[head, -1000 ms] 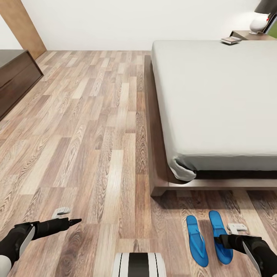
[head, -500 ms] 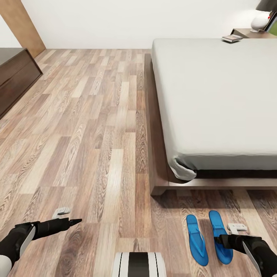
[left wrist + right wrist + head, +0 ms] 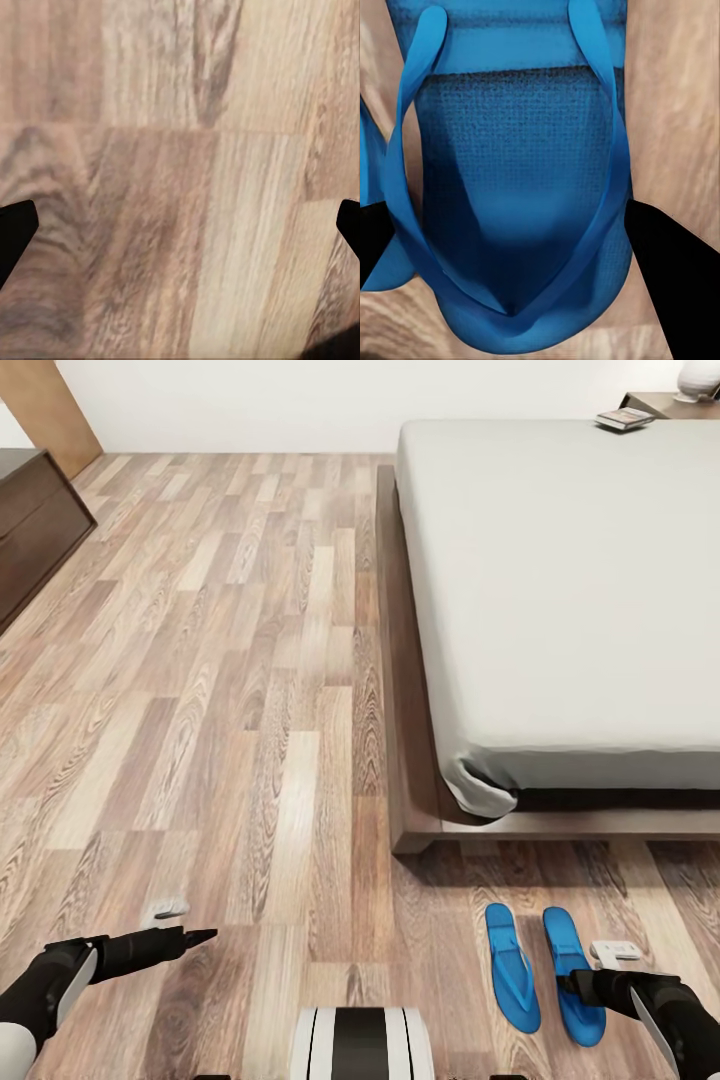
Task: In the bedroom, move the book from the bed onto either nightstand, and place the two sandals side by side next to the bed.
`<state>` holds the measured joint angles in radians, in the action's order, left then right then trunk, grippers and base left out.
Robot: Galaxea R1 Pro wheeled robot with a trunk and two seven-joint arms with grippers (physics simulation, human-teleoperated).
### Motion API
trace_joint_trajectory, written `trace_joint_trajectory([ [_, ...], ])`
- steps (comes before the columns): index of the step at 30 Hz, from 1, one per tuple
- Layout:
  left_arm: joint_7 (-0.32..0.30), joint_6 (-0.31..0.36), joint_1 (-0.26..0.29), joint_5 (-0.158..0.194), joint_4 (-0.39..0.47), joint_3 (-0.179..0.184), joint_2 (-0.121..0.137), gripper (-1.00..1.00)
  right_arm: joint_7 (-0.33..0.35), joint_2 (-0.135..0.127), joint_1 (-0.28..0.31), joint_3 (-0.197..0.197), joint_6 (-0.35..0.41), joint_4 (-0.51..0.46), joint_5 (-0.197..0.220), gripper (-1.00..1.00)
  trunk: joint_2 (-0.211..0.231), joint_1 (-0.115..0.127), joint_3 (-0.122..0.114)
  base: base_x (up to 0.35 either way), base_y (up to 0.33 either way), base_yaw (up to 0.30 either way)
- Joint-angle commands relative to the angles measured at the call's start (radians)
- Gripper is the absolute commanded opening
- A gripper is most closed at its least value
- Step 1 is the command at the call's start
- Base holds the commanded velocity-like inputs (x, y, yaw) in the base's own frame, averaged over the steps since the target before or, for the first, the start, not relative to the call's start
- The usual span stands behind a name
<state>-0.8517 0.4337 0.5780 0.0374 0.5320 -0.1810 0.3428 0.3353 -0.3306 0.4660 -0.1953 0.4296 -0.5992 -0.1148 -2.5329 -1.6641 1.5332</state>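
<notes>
We see one sandal on the floor point(image 3: 250, 710) by the bed point(image 3: 560, 600); right gripper point(image 3: 585, 985) closed on the other, left gripper point(image 3: 195, 937) parted, empty.

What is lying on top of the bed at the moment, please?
On the bed, a small book lies flat at the far corner, near the nightstand. The rest of the grey mattress visible here is bare. The bed's far right side runs out of the picture, so it cannot be checked.
</notes>
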Motion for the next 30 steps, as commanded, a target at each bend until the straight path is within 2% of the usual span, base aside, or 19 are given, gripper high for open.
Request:
trace_joint_trajectory([
  [1, -0.003, 0.01, 0.0, 0.004, 0.0, -0.002, -0.001, 1.0, 0.008, 0.001, 0.0, -0.006, 0.005, -0.002, -0.01, -1.0, -0.001, 0.0, 0.005, 0.0, 0.0, 0.0],
  [10, -0.004, 0.01, 0.0, 0.004, 0.0, -0.002, -0.001, 1.0, 0.008, 0.001, 0.0, -0.006, 0.005, -0.002, -0.01, -1.0, -0.003, -0.004, 0.039, 0.0, 0.0, 0.0],
  [19, -0.005, 0.01, 0.0, 0.005, 0.0, -0.006, -0.001, 1.0, 0.008, 0.001, 0.0, -0.006, 0.005, -0.002, -0.01, -1.0, -0.003, -0.004, 0.039, 0.004, 0.0, 0.0],
  [30, -0.004, 0.004, 0.0, 0.006, 0.0, -0.009, 0.0, 1.0, 0.008, 0.001, 0.0, -0.006, 0.005, -0.002, -0.01, -1.0, -0.003, -0.004, 0.039, 0.105, 0.0, 0.0],
])
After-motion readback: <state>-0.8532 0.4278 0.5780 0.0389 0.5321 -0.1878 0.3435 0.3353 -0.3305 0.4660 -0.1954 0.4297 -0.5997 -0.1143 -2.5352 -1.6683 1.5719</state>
